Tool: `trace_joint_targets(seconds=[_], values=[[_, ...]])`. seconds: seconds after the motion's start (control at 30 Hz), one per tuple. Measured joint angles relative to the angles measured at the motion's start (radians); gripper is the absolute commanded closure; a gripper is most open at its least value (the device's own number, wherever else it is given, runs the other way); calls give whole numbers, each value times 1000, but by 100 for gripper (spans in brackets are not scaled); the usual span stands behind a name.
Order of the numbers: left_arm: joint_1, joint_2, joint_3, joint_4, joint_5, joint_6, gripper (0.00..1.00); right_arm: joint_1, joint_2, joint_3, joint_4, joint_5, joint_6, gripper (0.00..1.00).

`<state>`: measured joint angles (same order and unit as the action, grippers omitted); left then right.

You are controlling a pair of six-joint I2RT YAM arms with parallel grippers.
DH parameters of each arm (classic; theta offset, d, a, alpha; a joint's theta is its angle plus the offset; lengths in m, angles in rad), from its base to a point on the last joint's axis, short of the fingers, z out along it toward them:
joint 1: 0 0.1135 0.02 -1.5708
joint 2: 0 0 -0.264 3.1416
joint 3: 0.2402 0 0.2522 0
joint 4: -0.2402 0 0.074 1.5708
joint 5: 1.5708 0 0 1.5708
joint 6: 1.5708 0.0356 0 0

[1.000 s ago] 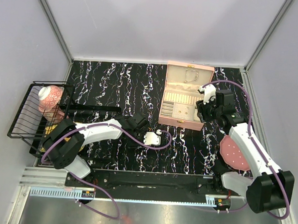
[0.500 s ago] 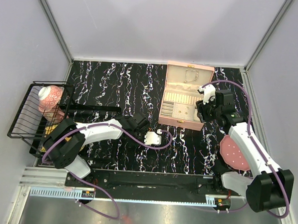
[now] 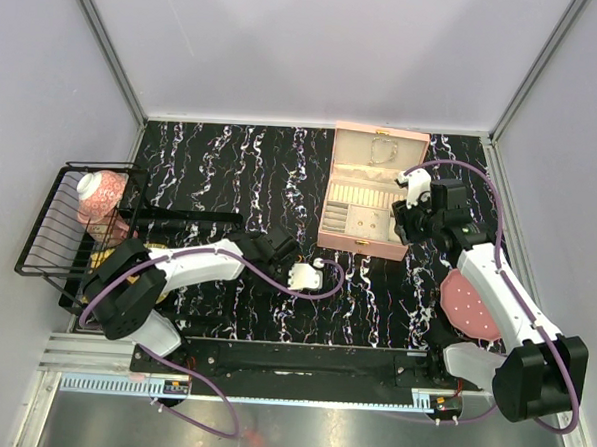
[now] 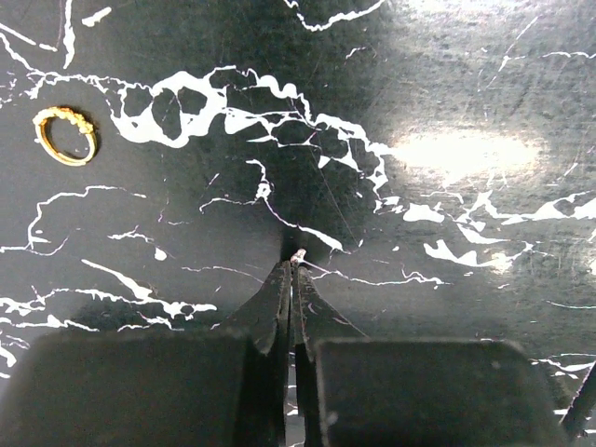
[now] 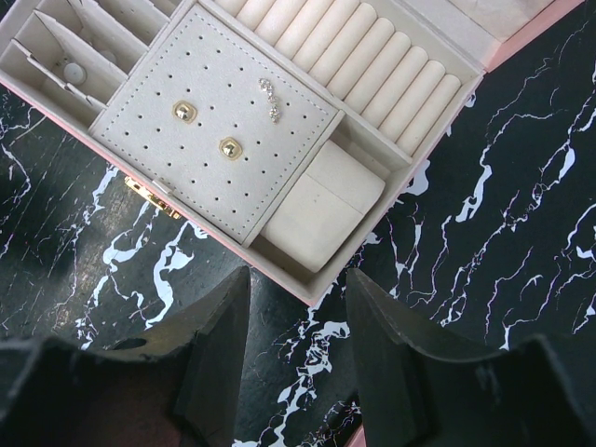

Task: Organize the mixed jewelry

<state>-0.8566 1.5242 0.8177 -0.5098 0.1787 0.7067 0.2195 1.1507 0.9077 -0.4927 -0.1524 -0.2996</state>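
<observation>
Jewelry lies partly on the table and partly in the pink box (image 3: 375, 147). A gold ring (image 4: 65, 135), a thin hoop with a beaded top, lies flat on the black white-veined table (image 4: 484, 307). It is near the left gripper (image 4: 296, 264), which sits low just off the box's near left corner. That gripper's dark tapered jaws are pressed together. A tiny pale speck (image 4: 300, 252) shows at their very tips, too small to tell what it is or whether it is gripped.

Inside the box, a cream pad full of pinholes carries two rounded gold studs (image 5: 184, 111) and a short silvery piece (image 5: 268, 98). Behind the pad runs a row of padded cream rolls, and a plain cream cushion sits at the pad's right end. The box's left slots are cut off by the edge of the right wrist view.

The right gripper (image 5: 298, 345) hangs over the box's near edge with its jaws apart and nothing between them. Its dark fingers (image 5: 223, 335) cover the table below.

From above the ring shows as a small gold arc, and the right arm overlaps the box's right side. A round pink dotted disc (image 3: 464, 304) lies right of the box, partly under that arm. Far left of the box stands a black wire rack (image 3: 48, 232) holding a pink patterned jar (image 3: 100, 195).
</observation>
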Motion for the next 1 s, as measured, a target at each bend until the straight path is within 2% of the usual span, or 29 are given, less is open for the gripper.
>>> trace_joint_targets(seconds=[0.27,0.5,0.77,1.0], values=[[-16,-47,0,-3,-45,-32,100,0,6,0,0,0,0,49],[-34,-65,28,37,-167,-60,100,-1,13,0,2,50,6,52],[-77,-58,246,83,-386,-59,100,-32,17,1,32,180,29,52],[-126,-7,389,131,-542,34,100,-42,17,2,55,246,35,53]])
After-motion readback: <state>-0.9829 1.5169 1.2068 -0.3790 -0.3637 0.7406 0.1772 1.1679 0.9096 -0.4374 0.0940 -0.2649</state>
